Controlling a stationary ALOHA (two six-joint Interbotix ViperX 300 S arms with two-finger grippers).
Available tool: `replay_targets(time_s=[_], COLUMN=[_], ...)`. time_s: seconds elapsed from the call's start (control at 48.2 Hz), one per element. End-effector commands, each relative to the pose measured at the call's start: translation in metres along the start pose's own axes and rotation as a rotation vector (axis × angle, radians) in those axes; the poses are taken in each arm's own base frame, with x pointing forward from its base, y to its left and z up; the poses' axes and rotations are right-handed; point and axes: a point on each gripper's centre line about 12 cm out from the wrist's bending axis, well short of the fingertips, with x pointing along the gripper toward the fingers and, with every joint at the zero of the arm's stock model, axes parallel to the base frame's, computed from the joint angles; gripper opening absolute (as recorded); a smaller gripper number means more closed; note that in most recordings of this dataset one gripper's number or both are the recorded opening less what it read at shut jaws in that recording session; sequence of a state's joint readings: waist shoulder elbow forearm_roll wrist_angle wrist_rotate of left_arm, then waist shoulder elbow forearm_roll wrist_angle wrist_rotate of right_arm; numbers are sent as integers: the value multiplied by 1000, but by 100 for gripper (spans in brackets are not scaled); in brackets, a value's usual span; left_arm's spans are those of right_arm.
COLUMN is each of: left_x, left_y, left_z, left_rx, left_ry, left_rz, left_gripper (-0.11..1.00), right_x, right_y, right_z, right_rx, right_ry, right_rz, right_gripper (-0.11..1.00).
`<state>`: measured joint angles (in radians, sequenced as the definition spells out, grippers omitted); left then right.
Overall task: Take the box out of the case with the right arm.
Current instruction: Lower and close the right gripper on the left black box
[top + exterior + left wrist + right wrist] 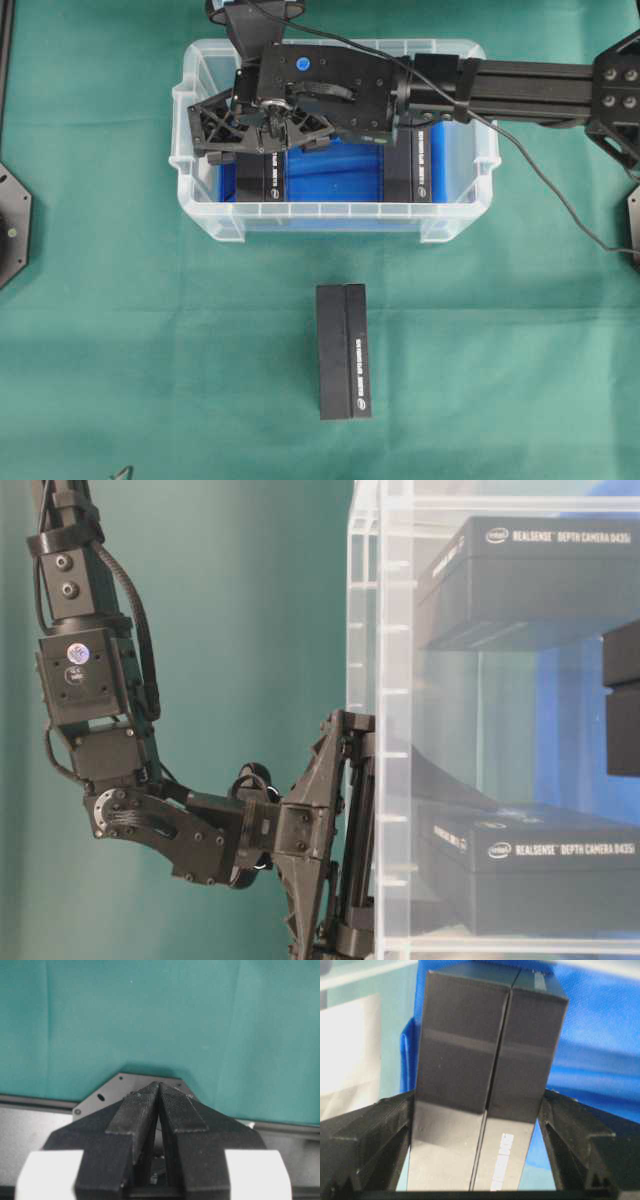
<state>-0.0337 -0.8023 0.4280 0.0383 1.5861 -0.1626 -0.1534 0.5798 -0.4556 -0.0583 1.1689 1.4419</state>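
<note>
Black boxes: three. Two lie in the case (pixel 205 215), one at nine o'clock (pixel 262 178), one at three o'clock (pixel 412 168); the third (pixel 343 350) rests on the green cloth (pixel 120 340) at six o'clock, outside.

Right arm (pixel 540 85): reaches in from three o'clock, right gripper (pixel 477 1125) spread, straddling the nine o'clock box, pads just beside its sides.

Left gripper (pixel 159 1110): clenched, empty.

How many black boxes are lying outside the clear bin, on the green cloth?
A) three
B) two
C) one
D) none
C: the overhead view shows a single black box on the green cloth in front of the clear bin; the other boxes sit inside it.
</note>
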Motion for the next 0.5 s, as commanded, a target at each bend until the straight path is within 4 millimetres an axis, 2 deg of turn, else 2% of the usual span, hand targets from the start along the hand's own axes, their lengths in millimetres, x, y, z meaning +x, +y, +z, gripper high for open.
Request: replay_targets(time_s=[0.0,0.124,0.228,0.477], left_x=[-8,-8,-8,-7], left_y=[0,0,0,0], left_z=[4,4,4,4], left_rx=[-5,-4,-5,-5], left_ry=[-28,-28,-28,-26], left_rz=[-1,-2,-1,-1], left_gripper=[0,0,0,0], right_x=[-16,-16,-16,-18], right_y=[5,3,2,3], right_z=[-2,-3,-4,-5], right_rx=[12,30,29,26], right_ry=[6,11,12,12], right_rz=[38,23,14,19], right_gripper=[89,85,70,70])
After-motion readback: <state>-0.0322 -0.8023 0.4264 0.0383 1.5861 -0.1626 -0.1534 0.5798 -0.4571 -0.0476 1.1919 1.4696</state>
